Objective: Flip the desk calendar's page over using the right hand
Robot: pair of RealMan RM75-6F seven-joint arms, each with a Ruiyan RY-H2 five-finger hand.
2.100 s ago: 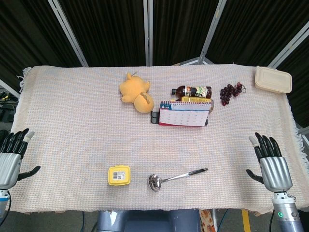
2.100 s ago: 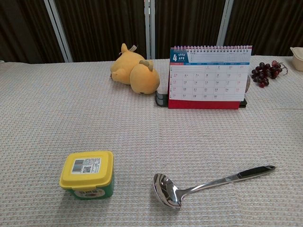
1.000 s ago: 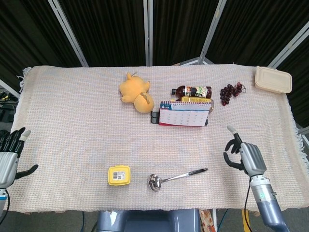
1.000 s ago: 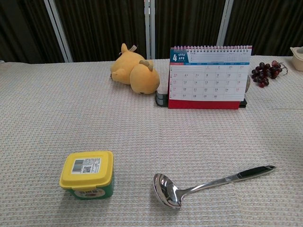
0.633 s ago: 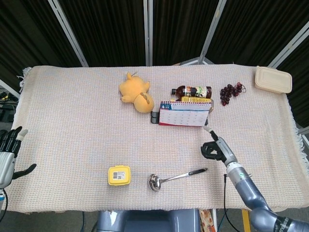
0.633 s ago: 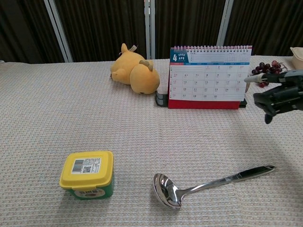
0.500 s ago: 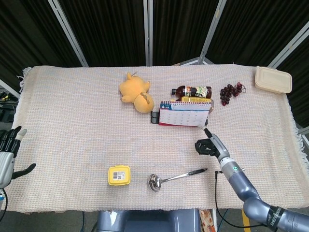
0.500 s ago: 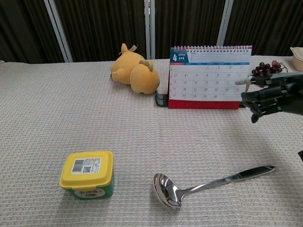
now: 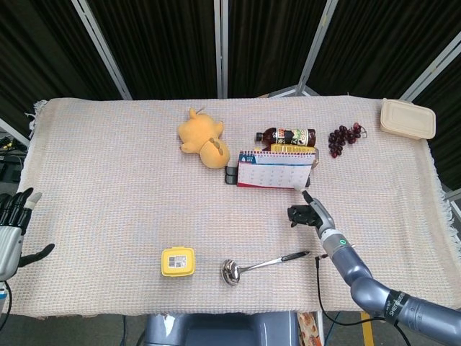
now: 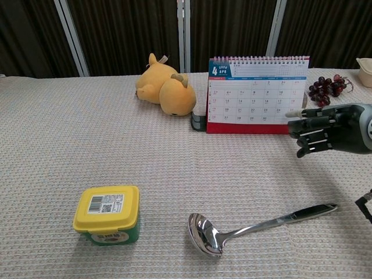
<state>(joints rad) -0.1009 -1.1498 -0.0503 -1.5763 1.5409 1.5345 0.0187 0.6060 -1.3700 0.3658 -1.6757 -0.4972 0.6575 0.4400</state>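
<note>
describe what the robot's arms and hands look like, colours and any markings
The right hand is black with a pale fingertip; behind it a grey-blue forearm carries a small green light and a thin black cable. The left hand has a silver ribbed back, black fingers with a pale tip, and a thin cable below.

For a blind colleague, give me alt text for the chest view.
The right hand reaches toward the lower right corner of a standing desk calendar, one finger extended. Behind sit a yellow plush and grapes; in front, a yellow tub and a ladle.
</note>
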